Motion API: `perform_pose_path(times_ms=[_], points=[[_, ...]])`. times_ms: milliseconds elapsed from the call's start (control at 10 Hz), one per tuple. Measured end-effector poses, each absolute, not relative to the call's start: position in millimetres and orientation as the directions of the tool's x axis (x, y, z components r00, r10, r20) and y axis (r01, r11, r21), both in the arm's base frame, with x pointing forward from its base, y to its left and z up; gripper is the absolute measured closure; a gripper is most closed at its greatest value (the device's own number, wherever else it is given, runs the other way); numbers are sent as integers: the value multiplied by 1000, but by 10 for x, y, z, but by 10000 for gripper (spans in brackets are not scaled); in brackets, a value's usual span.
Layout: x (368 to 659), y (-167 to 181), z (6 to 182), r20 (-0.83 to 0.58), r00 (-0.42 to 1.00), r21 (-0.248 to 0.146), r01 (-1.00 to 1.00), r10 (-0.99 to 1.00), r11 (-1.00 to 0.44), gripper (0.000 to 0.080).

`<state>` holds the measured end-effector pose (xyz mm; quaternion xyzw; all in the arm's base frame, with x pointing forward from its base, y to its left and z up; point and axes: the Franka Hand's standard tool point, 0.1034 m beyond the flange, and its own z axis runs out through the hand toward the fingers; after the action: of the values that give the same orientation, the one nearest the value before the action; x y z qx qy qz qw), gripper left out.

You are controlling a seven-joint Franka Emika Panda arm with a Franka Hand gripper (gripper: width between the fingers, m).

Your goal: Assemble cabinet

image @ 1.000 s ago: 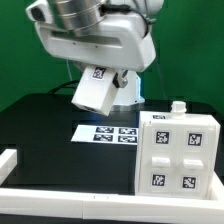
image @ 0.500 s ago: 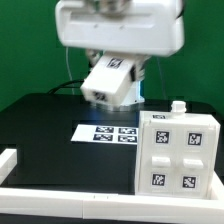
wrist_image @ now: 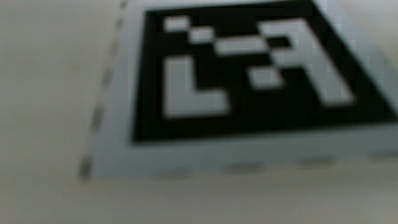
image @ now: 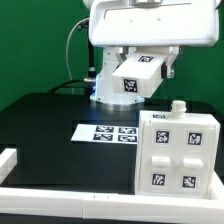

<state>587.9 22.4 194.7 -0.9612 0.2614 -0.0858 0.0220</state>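
Currently on record, exterior view.

1. Gripper (image: 141, 58), upper centre. Its fingers are visible below the arm's housing. Judged closed on a white panel (image: 133, 82), since that tilted piece hangs clear of the table (image: 45, 115). In the wrist view the panel's blurred tag (wrist_image: 249, 80) fills the frame, close to the lens.
2. Cabinet (image: 178, 150), lower right. It stands on the table with its tags facing forward, well apart from the panel and probably awaiting it.
3. Marker board (image: 108, 131), centre. It lies flat just beside the cabinet.

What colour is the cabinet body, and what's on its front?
The cabinet is white, with black-and-white square tags; exterior view shows it best.
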Motion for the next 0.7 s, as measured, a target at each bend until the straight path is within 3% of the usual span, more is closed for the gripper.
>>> perform_pose_path(times_ms=[300,400,700], points=[[5956,477,1972,208,857,-90,-464,-472,-882,246],[5961,565,1954,226,869,-70,-435,-439,-898,246],[5952,582,1924,217,873,-74,-432,-437,-899,246]])
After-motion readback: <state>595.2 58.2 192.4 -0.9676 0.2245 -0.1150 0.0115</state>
